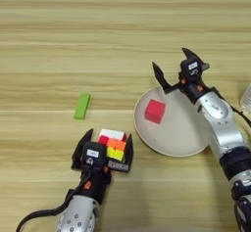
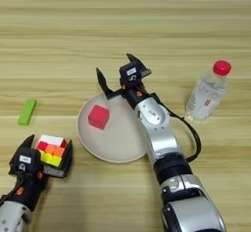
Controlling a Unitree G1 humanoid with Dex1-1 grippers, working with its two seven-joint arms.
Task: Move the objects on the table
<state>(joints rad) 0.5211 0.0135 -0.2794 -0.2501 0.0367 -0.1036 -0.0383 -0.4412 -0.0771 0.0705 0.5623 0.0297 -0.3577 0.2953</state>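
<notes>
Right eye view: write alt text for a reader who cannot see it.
A red cube lies on a plate, the open right tool above its far rim. The left tool straddles a puzzle cube; a bottle stands right.

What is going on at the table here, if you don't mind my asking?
The left gripper sits near the table's front edge, its open fingers on either side of the puzzle cube. The right gripper hovers open over the far rim of the plate, with the red cube lying free on the plate. The green block lies alone on the wood to the left, and the bottle stands upright to the right of the plate.
</notes>
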